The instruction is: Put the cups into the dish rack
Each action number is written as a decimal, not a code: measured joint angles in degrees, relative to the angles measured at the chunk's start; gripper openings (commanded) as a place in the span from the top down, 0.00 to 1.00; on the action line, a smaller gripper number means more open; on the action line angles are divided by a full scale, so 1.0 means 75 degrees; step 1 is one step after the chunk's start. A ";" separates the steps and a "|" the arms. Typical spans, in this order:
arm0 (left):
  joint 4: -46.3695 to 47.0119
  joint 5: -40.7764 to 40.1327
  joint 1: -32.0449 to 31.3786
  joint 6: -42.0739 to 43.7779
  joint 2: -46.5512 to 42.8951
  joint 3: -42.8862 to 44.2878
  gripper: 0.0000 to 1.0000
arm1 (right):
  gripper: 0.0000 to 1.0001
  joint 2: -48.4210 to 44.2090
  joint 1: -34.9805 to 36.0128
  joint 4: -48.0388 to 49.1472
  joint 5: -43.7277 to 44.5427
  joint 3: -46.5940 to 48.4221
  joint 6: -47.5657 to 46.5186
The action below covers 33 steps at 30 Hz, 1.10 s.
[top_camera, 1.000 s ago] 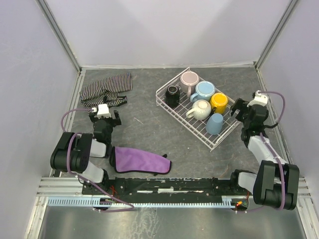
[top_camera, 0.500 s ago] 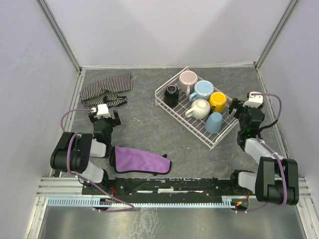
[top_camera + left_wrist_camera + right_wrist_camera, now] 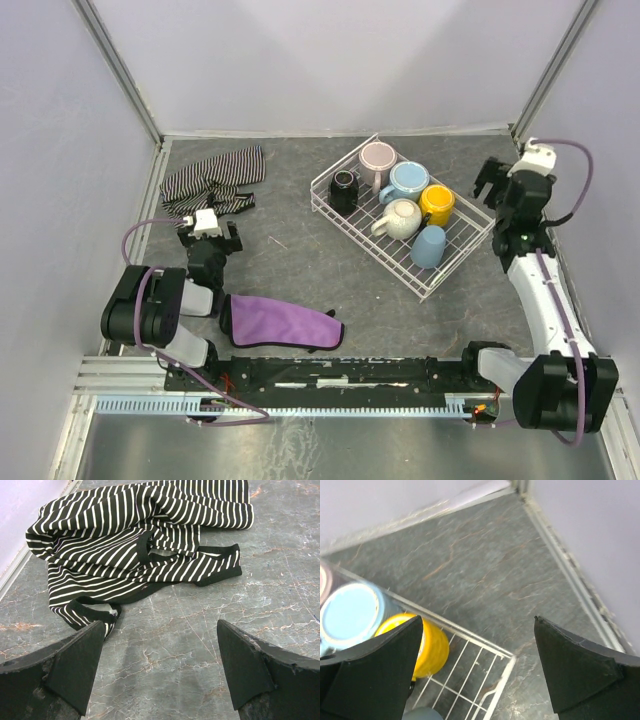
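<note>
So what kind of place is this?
Likely a robot test booth, not a kitchen: plain lilac walls, a grey table, robot arms near a dish rack of cups.

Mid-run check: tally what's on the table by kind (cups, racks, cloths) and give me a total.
White wire-grid dish rack: 1
Ceramic cups, all in the rack: 6 (black cup, pale pink cup, light blue cup, yellow cup, cream-white mug, dusty-blue handleless cup)
Cloths: 2 (black-and-white striped cloth, purple cloth)
Total: 9
</note>
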 measured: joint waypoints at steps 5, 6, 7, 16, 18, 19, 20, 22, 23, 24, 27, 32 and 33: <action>0.0000 0.0000 0.0000 -0.0003 0.0000 0.0000 0.01 | 0.00 0.0178 -0.0029 -0.2465 0.1880 0.1699 0.1250; -0.0003 0.0000 0.0000 -0.0003 0.0000 0.0000 0.01 | 0.00 0.0268 -0.0090 -0.3080 0.2250 0.2017 0.1699; -0.0003 0.0000 0.0000 -0.0006 0.0000 0.0000 0.01 | 0.00 0.0358 -0.0189 -0.3730 0.2585 0.2279 0.2264; -0.0003 0.0000 0.0000 -0.0032 0.0000 0.0000 0.01 | 0.00 0.0204 -0.1247 -0.6974 0.2512 0.1690 0.7233; -0.0003 0.0000 0.0000 -0.0032 0.0000 0.0000 0.01 | 0.00 -0.0041 -0.1247 -0.7172 0.2270 0.1227 0.8279; -0.0003 -0.0003 0.0000 -0.0032 0.0000 0.0000 0.01 | 0.00 -0.0169 -0.1247 -0.7248 0.2180 0.1023 0.8746; -0.0003 -0.0003 0.0000 -0.0032 0.0000 0.0000 0.01 | 0.00 -0.0312 -0.1244 -0.7297 0.2066 0.0810 0.9244; -0.0003 -0.0003 0.0000 -0.0032 0.0000 0.0000 0.01 | 0.00 -0.0545 -0.1244 -0.7353 0.1900 0.0440 1.0142; -0.0003 -0.0003 0.0000 -0.0032 0.0000 0.0000 0.01 | 0.00 -0.0627 -0.1239 -0.7344 0.1851 0.0289 1.0468; -0.0003 -0.0003 0.0000 -0.0032 0.0000 0.0000 0.01 | 0.00 -0.0717 -0.1212 -0.7329 0.1839 0.0114 1.0853; -0.0003 -0.0003 0.0000 -0.0032 0.0000 0.0000 0.01 | 0.00 -0.0848 -0.1154 -0.7306 0.1848 -0.0245 1.1785; -0.0003 -0.0003 0.0000 -0.0032 0.0000 0.0000 0.01 | 0.00 -0.0522 -0.1075 -0.6758 0.1597 -0.0612 1.2762; -0.0003 -0.0006 0.0000 -0.0032 0.0000 0.0000 0.01 | 0.00 -0.0367 -0.1037 -0.6665 0.1507 -0.0638 1.2887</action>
